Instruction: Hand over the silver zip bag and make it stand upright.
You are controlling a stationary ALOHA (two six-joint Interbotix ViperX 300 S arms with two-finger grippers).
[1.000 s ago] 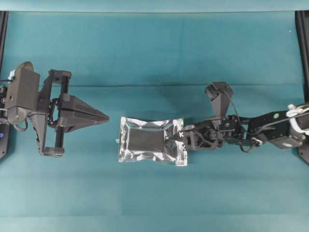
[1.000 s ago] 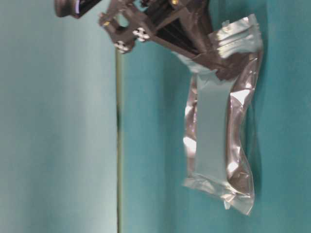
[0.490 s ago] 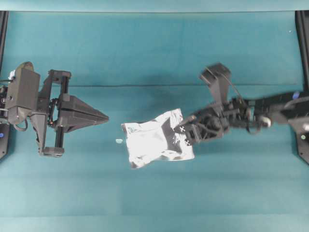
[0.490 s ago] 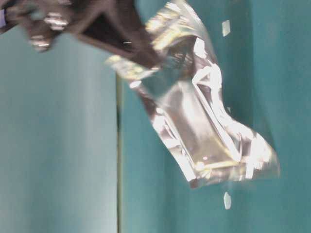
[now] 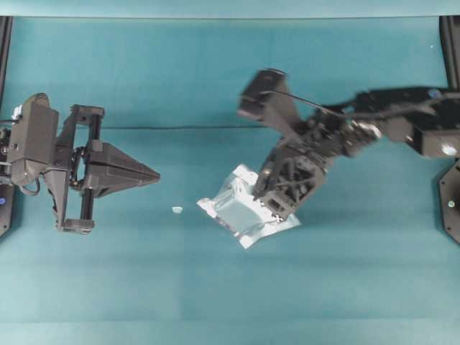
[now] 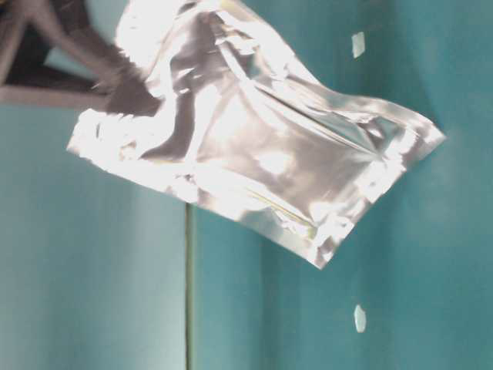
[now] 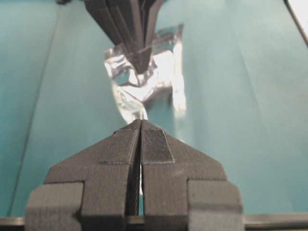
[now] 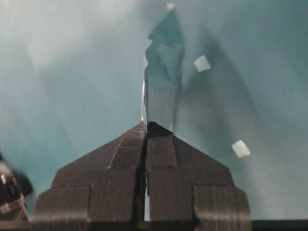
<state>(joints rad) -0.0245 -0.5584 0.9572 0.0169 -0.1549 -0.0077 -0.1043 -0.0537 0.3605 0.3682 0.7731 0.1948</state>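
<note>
The silver zip bag (image 5: 230, 212) is lifted and tilted over the middle of the teal table, crinkled and shiny. My right gripper (image 5: 259, 203) reaches down from the right and is shut on the bag's right end. In the right wrist view the bag (image 8: 163, 82) runs edge-on out of the right gripper's (image 8: 146, 126) pressed tips. The table-level view is filled by the bag (image 6: 254, 139) hanging in the air. My left gripper (image 5: 157, 175) points at it from the far left, shut and empty. From the left wrist, the bag (image 7: 159, 72) hangs beyond the left gripper's (image 7: 140, 122) closed tips.
A tiny white scrap (image 5: 177, 210) lies on the table between the left gripper and the bag. That scrap (image 8: 202, 63) and a second scrap (image 8: 240, 148) show under the right wrist. Black frame posts (image 5: 451, 72) stand at the table's side edges.
The right arm has raised the bag off the table, swinging it up and to the right and tilting it. The white scrap is uncovered. The left arm has not moved.
</note>
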